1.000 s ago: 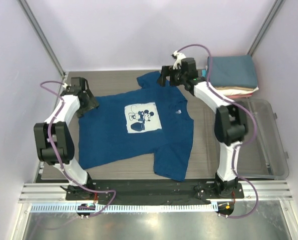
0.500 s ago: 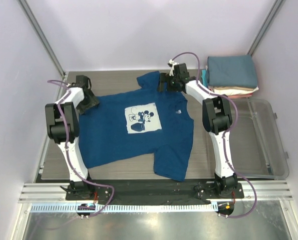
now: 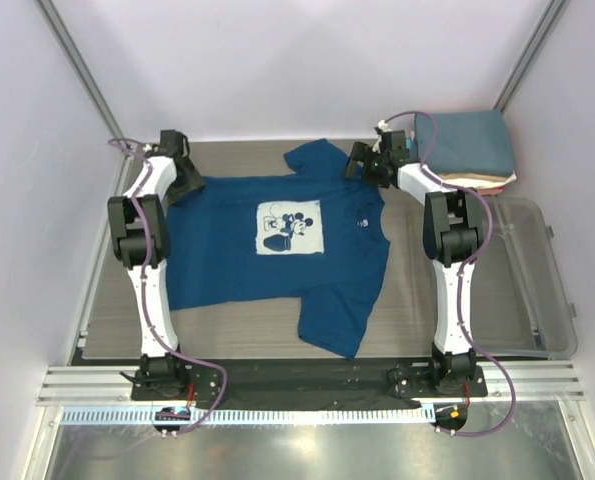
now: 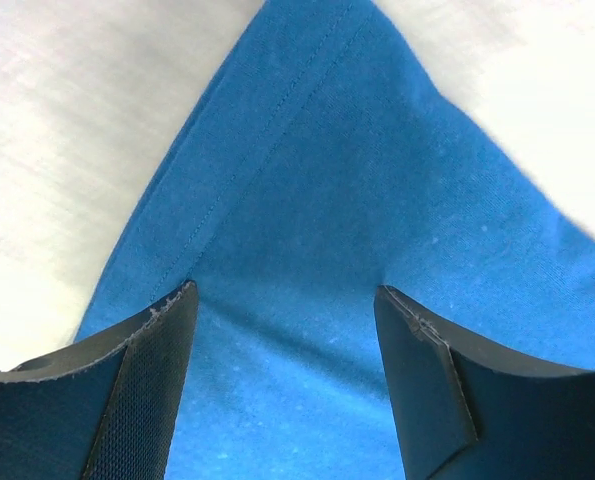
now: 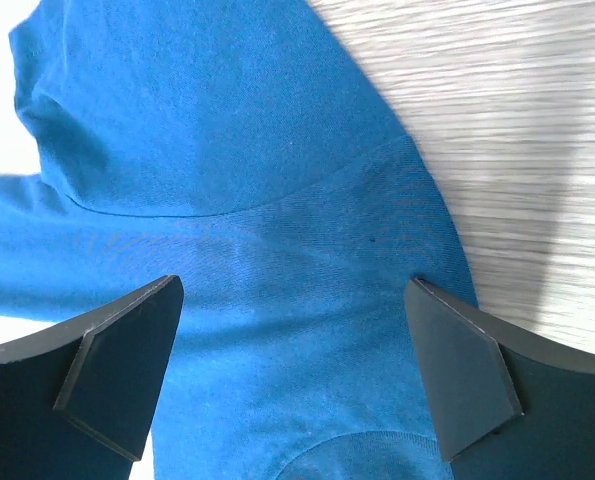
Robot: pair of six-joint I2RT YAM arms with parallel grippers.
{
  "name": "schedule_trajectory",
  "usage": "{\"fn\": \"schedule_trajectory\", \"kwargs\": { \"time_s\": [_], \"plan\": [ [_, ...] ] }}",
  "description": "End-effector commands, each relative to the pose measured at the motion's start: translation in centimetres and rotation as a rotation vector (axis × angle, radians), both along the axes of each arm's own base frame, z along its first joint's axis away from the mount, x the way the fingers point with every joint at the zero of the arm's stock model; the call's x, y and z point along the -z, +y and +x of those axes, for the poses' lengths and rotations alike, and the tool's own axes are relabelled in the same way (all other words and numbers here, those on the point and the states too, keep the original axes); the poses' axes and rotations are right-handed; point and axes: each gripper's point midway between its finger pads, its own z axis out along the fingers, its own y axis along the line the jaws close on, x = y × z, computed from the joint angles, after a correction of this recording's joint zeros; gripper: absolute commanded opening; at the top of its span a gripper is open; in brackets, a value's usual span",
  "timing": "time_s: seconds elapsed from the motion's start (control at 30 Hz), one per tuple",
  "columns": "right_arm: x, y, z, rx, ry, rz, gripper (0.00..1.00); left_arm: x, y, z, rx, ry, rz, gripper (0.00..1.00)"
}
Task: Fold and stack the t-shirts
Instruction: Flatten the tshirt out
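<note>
The royal-blue t-shirt [image 3: 277,270] lies spread flat on the table with its white cartoon-mouse print [image 3: 287,227] facing up. My left gripper [image 3: 185,178] is at the shirt's far left corner. In the left wrist view it is open [image 4: 287,295], its fingers astride the hemmed blue cloth [image 4: 317,200]. My right gripper [image 3: 363,163] is at the far right shoulder by the collar. It is open [image 5: 292,285] over the shoulder seam and sleeve [image 5: 227,130]. A stack of folded tees, slate-blue on top [image 3: 464,142], sits at the far right corner.
A clear plastic bin [image 3: 527,290] lies along the right side of the table, in front of the stack. Bare wood-grain table [image 3: 417,290] shows between the shirt and the bin. Purple walls stand close on the left, back and right.
The left arm has reached further back, the right gripper to the right. The shirt has shifted towards the back wall and its far edge now lies straighter.
</note>
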Motion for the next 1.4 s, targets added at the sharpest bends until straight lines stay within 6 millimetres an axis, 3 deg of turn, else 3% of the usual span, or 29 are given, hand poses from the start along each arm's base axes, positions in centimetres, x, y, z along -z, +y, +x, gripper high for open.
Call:
{"fn": "schedule_trajectory", "kwargs": {
  "time_s": [0.0,0.03,0.1,0.13,0.23,0.33,0.37,0.4,0.47,0.5,0.57,0.6,0.67,0.7,0.73,0.77,0.8,0.83,0.87,0.9,0.97,1.0,1.07,1.2,1.37],
  "plan": [
    [4.0,-3.1,-2.4,0.1,0.152,-0.054,1.0,0.2,-2.5,1.7,0.093,0.003,-0.025,0.72],
    [4.0,-3.6,-2.3,0.118,0.153,-0.055,1.0,-0.8,-2.6,3.4,0.104,-0.032,-0.011,0.72],
    [4.0,-3.7,-2.0,0.114,0.146,-0.049,1.0,-1.3,-2.9,3.5,0.11,-0.009,-0.007,0.72],
    [3.7,-3.3,-1.4,0.096,0.135,-0.035,1.0,-2.5,-2.9,4.4,0.109,-0.039,-0.006,0.72],
    [1.2,-1.0,-0.5,-0.004,0.089,0.054,1.0,-4.3,-3.0,3.4,0.099,-0.03,-0.017,0.72],
    [-2.4,1.1,0.2,-0.08,0.027,0.118,1.0,-9.0,-2.3,1.2,0.074,-0.099,0.019,0.72],
    [-3.5,1.4,0.3,-0.09,0.008,0.125,1.0,-13.1,-2.0,0.2,0.06,-0.181,0.035,0.73],
    [-6.0,1.8,0.4,-0.1,-0.037,0.13,1.0,-12.4,-1.6,-2.2,0.036,-0.149,0.051,0.73],
    [-8.5,1.9,0.3,-0.085,-0.078,0.121,1.0,-13.5,-1.1,-4.9,-0.008,-0.17,0.062,0.73],
    [-11.8,2.0,0.0,-0.079,-0.133,0.123,1.0,-14.5,-0.9,-8.2,-0.04,-0.184,0.062,0.73],
    [-13.4,1.8,-1.3,-0.044,-0.154,0.091,1.0,-15.4,0.6,-11.6,-0.129,-0.201,0.121,0.72],
    [-15.0,1.5,-2.8,-0.03,-0.171,0.081,1.0,-14.7,0.9,-15.2,-0.166,-0.187,0.127,0.72],
    [-16.4,1.0,-4.4,0.034,-0.192,0.056,1.0,-14.1,0.9,-18.4,-0.239,-0.204,0.105,0.7],
    [-14.5,0.6,-6.0,0.055,-0.148,0.045,1.0,-15.5,0.9,-20.4,-0.271,-0.27,0.087,0.7],
    [-17.3,0.2,-7.2,0.087,-0.207,0.062,1.0,-12.5,0.6,-22.9,-0.316,-0.22,0.062,0.69],
    [-17.3,0.2,-8.2,0.115,-0.193,0.097,1.0,-11.8,0.7,-24.5,-0.354,-0.224,0.051,0.68],
    [-15.3,0.0,-10.2,0.133,-0.137,0.11,1.0,-11.5,0.7,-25.7,-0.397,-0.261,0.034,0.68],
    [-16.8,0.1,-11.4,0.141,-0.165,0.146,1.0,-9.7,0.6,-28.1,-0.454,-0.29,-0.003,0.67],
    [-16.9,0.9,-12.8,0.133,-0.142,0.205,1.0,-9.6,0.4,-28.5,-0.465,-0.329,-0.027,0.67],
    [-14.5,1.2,-14.7,0.118,-0.086,0.216,1.0,-8.6,0.3,-29.5,-0.485,-0.323,-0.037,0.66],
    [-15.7,3.1,-17.1,0.045,-0.119,0.264,1.0,-6.6,0.2,-31.3,-0.506,-0.273,-0.042,0.67],
    [-14.2,3.4,-18.5,0.028,-0.091,0.253,1.0,-6.1,0.3,-31.7,-0.507,-0.261,-0.039,0.67],
    [-14.9,4.2,-20.3,-0.017,-0.111,0.255,1.0,-5.1,0.4,-32.2,-0.508,-0.252,-0.028,0.67],
    [-13.6,4.7,-23.9,-0.067,-0.092,0.248,1.0,-4.5,1.3,-32.0,-0.528,-0.278,-0.009,0.67],
    [-12.2,4.4,-27.0,-0.096,-0.06,0.244,1.0,-3.1,2.7,-31.7,-0.572,-0.252,0.017,0.67]
  ]
}}
